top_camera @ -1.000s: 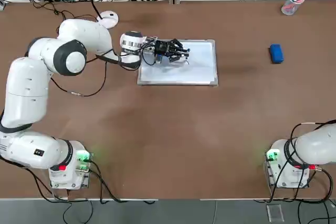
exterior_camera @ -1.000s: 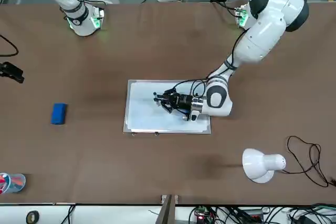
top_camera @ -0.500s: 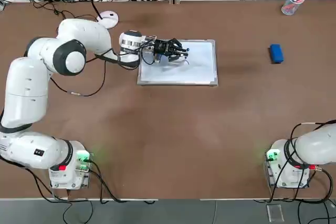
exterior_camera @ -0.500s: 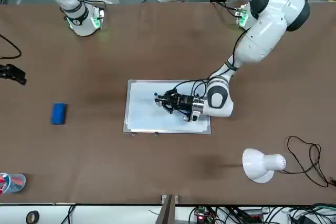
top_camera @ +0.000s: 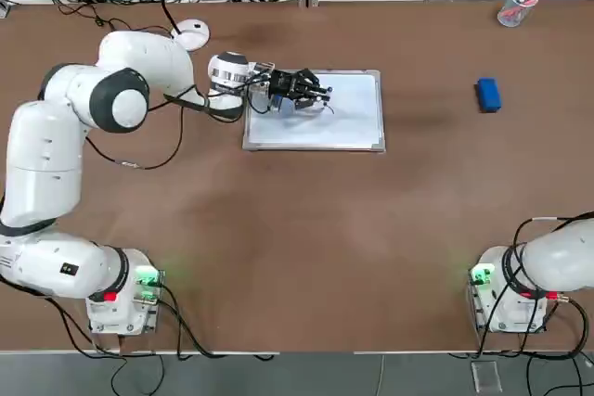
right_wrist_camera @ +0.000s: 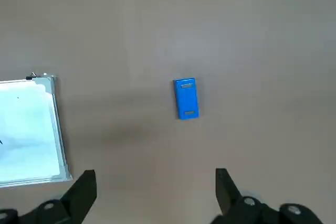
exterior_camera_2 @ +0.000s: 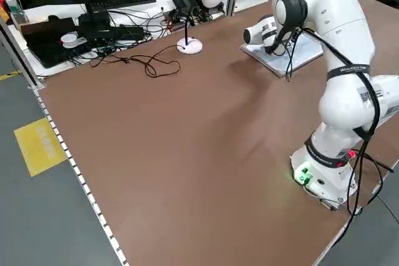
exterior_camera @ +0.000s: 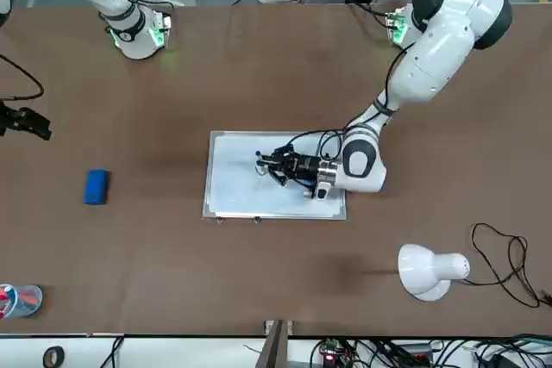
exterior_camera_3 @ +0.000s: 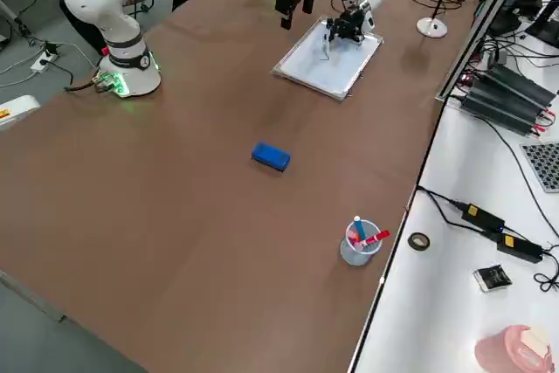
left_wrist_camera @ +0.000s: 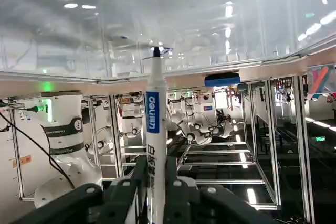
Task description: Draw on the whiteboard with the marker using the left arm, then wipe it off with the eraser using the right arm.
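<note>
Pressing its tip to the flat white silver-framed whiteboard on the brown counter, the slim white marker looks light, stiff and slippery, so the left pincer clamps it mid-barrel. The right pincer, fingers apart, hovers over the small blue eraser block.

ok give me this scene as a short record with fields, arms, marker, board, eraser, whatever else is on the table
left gripper: shut on the marker, low over the whiteboard
marker tip: touching the board in the left wrist view
right gripper: open, holding nothing, raised above the table
whiteboard: flat on the table, faint marks near the marker tip
eraser: blue block lying on the table, apart from the board, on the right arm's side
cup: clear, red items inside, near the table's edge beyond the eraser
task stage: drawing, erasing not started
</note>
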Robot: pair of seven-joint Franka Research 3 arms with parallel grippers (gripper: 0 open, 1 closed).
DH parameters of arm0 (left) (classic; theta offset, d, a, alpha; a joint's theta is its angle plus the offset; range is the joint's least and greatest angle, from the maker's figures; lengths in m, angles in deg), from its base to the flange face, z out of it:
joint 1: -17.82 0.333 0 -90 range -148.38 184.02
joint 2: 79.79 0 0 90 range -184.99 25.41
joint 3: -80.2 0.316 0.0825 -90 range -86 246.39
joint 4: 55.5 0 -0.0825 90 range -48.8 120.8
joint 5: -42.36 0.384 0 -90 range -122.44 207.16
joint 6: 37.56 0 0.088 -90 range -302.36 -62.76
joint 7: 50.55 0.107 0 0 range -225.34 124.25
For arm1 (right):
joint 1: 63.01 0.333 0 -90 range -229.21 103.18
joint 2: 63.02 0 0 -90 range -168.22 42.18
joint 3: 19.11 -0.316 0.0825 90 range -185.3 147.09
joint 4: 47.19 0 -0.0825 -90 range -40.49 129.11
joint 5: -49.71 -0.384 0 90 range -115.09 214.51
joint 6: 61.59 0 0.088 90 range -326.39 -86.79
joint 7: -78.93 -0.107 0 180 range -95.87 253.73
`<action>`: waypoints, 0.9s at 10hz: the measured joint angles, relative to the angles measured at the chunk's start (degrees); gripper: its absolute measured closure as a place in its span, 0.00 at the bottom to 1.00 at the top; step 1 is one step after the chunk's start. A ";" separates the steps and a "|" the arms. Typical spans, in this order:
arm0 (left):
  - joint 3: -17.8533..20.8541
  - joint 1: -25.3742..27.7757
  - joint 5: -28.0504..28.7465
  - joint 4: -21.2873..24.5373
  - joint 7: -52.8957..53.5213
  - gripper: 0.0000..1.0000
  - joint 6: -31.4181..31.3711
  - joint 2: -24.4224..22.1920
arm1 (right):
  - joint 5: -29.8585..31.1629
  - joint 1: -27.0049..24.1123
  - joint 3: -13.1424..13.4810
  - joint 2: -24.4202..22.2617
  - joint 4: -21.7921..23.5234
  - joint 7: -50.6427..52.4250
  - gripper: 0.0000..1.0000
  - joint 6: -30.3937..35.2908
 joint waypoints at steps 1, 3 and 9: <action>0.17 0.05 0.00 0.74 -0.04 0.82 0.13 -0.52 | 0.00 0.00 0.00 0.00 0.02 0.00 0.00 0.00; 0.52 0.10 0.30 1.88 -0.06 0.82 0.34 -1.32 | 0.00 0.01 -0.01 0.00 0.23 0.00 0.00 0.01; 1.05 1.57 5.11 1.96 -2.43 0.82 1.17 -2.32 | 0.00 0.33 0.06 -0.16 2.15 6.55 0.00 0.00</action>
